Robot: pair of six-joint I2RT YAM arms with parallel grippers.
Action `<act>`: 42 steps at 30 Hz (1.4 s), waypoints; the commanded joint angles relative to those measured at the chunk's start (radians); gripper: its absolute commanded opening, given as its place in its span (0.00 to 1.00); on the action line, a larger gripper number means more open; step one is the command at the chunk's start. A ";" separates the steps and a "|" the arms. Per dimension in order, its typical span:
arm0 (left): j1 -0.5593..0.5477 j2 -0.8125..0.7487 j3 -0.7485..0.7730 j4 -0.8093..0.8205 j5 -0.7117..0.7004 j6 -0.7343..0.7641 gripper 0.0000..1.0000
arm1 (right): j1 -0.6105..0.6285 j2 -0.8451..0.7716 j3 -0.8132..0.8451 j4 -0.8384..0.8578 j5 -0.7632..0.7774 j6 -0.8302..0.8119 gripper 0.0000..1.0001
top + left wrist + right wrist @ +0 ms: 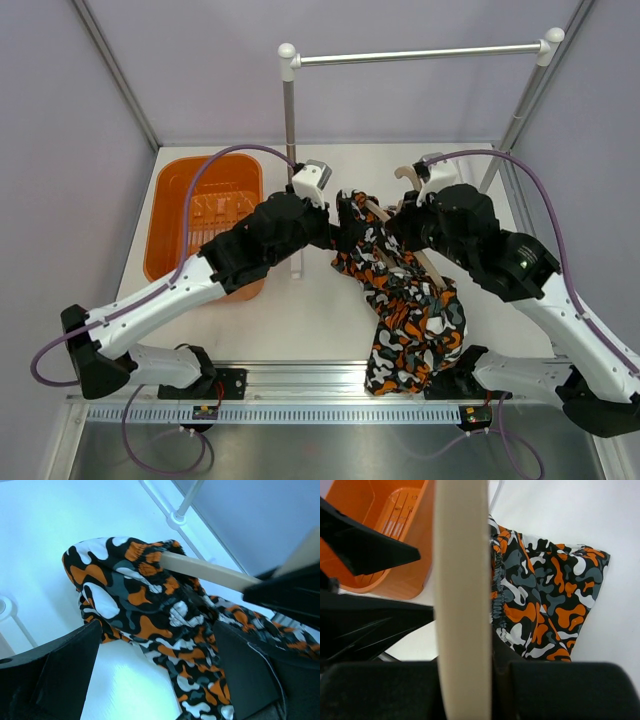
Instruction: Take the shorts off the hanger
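Note:
The camouflage shorts (405,310) hang over the pale wooden hanger (432,266) and trail down to the table's front edge. The hanger's hook (407,175) points to the back. My right gripper (398,226) is shut on the hanger's bar (462,600), which runs up between its fingers in the right wrist view. My left gripper (340,232) is open at the shorts' bunched left end. In the left wrist view its fingers (60,670) stand wide apart, with the shorts (145,605) and the hanger bar (210,572) just beyond them.
An orange basket (160,220) stands at the left, partly under my left arm. A metal rail (420,55) with white joints spans the back on two posts (289,130). Grey walls close in both sides.

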 commanded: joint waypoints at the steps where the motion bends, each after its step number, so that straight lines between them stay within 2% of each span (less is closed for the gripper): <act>1: -0.011 0.047 0.043 0.112 -0.107 -0.021 0.99 | 0.015 -0.071 0.006 0.032 0.051 0.057 0.00; 8: -0.013 0.131 0.042 0.173 -0.127 -0.014 0.99 | 0.026 -0.099 -0.031 0.044 0.057 0.082 0.00; 15: -0.013 0.072 -0.047 0.279 -0.067 -0.028 0.99 | 0.031 -0.103 -0.039 0.022 0.067 0.083 0.00; 20: -0.013 0.038 -0.086 0.292 -0.082 -0.018 0.99 | 0.031 -0.128 -0.062 0.027 0.071 0.089 0.00; 34: -0.013 0.136 -0.040 0.319 -0.021 -0.039 0.99 | 0.032 -0.128 -0.051 0.003 0.077 0.089 0.00; 42: -0.013 0.164 -0.047 0.319 -0.033 -0.051 0.99 | 0.032 -0.120 -0.049 0.015 0.067 0.092 0.00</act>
